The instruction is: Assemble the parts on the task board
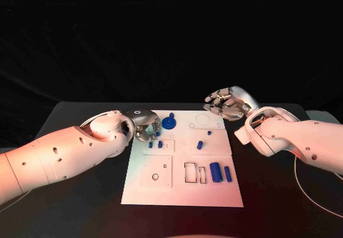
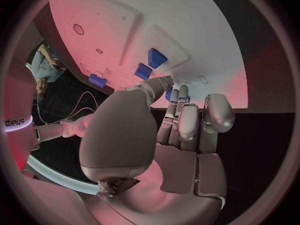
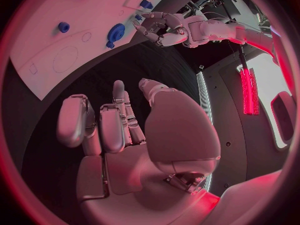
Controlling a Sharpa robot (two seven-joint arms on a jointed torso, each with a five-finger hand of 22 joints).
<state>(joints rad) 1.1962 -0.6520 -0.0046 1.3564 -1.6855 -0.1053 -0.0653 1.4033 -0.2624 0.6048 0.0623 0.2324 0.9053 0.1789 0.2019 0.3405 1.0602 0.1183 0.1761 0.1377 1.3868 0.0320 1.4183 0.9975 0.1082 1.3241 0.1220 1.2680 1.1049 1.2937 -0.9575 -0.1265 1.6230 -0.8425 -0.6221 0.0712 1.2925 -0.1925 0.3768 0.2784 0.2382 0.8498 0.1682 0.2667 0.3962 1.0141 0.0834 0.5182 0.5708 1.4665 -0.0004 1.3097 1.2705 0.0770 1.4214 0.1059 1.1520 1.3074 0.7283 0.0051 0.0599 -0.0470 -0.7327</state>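
Observation:
The white task board (image 1: 182, 188) lies in the middle of the table. My left hand (image 1: 146, 126) hangs over the board's left edge, and a small blue part (image 2: 168, 94) shows between its thumb and fingertips. Just to the near side of it two small blue parts (image 1: 150, 145) (image 1: 160, 144) stand side by side. A round blue part (image 1: 168, 121) sits at the far edge, near that hand. My right hand (image 1: 227, 104) hovers beyond the far right corner, loosely curled and holding nothing. Two long blue blocks (image 1: 216, 172) (image 1: 227, 173) lie at the right side.
Two more small blue parts (image 1: 209, 132) (image 1: 200, 145) stand mid-board. Rectangular slots (image 1: 191, 172) and a square plate with holes (image 1: 158, 171) mark the near half. Black table surrounds the board. A thin cable (image 1: 300, 173) runs by my right arm.

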